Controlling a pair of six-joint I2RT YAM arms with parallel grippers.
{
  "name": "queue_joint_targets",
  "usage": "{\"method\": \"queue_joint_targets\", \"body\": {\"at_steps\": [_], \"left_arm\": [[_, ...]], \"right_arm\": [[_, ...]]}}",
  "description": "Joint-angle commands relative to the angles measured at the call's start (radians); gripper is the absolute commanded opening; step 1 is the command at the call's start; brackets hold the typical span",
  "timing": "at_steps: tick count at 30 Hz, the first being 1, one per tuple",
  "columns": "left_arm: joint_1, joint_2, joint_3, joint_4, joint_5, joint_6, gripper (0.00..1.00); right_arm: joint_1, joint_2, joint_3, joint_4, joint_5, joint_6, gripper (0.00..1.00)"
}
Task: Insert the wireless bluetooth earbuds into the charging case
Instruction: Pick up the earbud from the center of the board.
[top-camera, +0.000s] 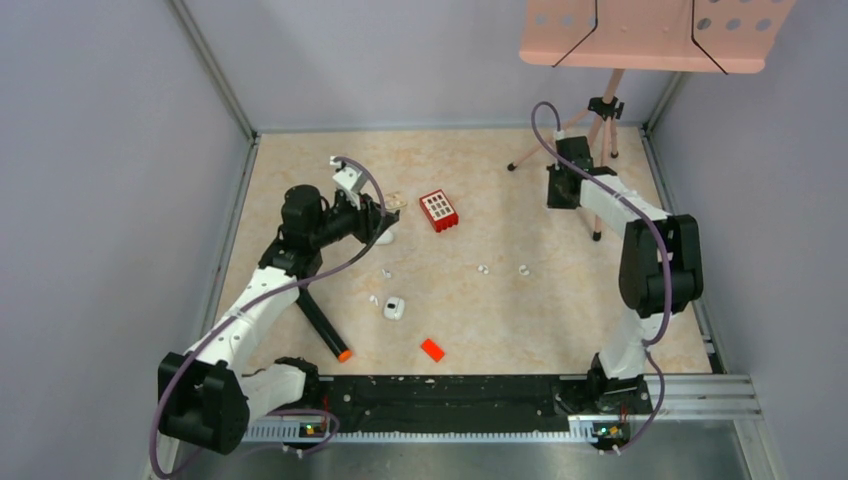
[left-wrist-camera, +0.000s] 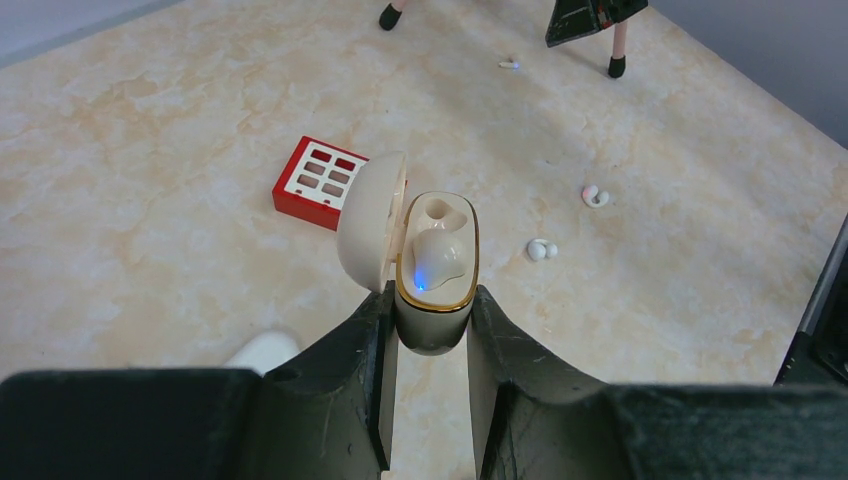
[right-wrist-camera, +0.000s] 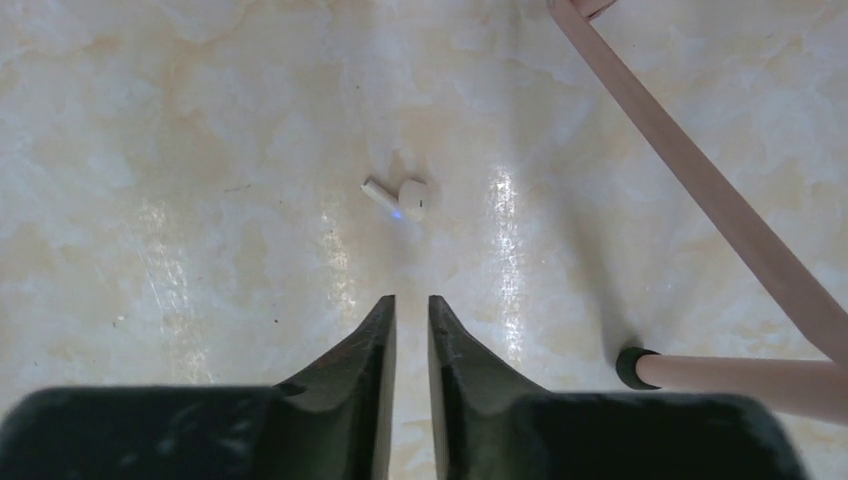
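My left gripper (left-wrist-camera: 432, 295) is shut on the cream charging case (left-wrist-camera: 436, 322), gold-rimmed, held above the table with its lid (left-wrist-camera: 368, 220) swung open to the left. One earbud (left-wrist-camera: 438, 256) sits in the near socket with a blue light on; the far socket (left-wrist-camera: 441, 210) is bare. Two wireless bluetooth earbuds (left-wrist-camera: 541, 250) (left-wrist-camera: 595, 195) lie on the table to the right. My right gripper (right-wrist-camera: 412, 300) hangs slightly open and empty by the tripod, a little short of another earbud (right-wrist-camera: 405, 197) lying flat. From above, the left gripper (top-camera: 380, 212) is at centre left and the right gripper (top-camera: 557, 200) at centre right.
A red block (top-camera: 438, 210) with white cells lies right of the left gripper. Pink tripod legs (right-wrist-camera: 700, 185) pass right of my right gripper, one foot (right-wrist-camera: 632, 367) close by. An orange-red chip (top-camera: 432, 349), a black marker (top-camera: 322, 325) and a white piece (top-camera: 394, 308) lie near the front.
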Motion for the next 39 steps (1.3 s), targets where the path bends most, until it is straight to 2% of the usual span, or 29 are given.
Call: {"method": "queue_joint_targets", "body": {"at_steps": [1, 3, 7, 17, 39], "left_arm": [[0.003, -0.015, 0.009, 0.067, 0.031, -0.01, 0.0], [0.003, -0.023, 0.015, 0.031, 0.032, 0.01, 0.0], [0.003, -0.037, 0.031, -0.038, 0.025, 0.039, 0.0], [0.005, -0.042, 0.057, -0.119, 0.002, 0.082, 0.0], [0.004, -0.026, 0.068, -0.123, -0.002, 0.083, 0.0]], "right_arm": [[0.008, -0.01, -0.004, 0.04, 0.026, 0.039, 0.23], [0.006, 0.019, 0.016, 0.04, 0.038, 0.072, 0.29], [-0.003, 0.073, 0.064, 0.039, 0.031, 0.155, 0.32], [-0.007, 0.162, 0.141, 0.02, 0.061, 0.206, 0.29], [-0.021, 0.225, 0.168, 0.025, 0.11, 0.22, 0.28]]}}
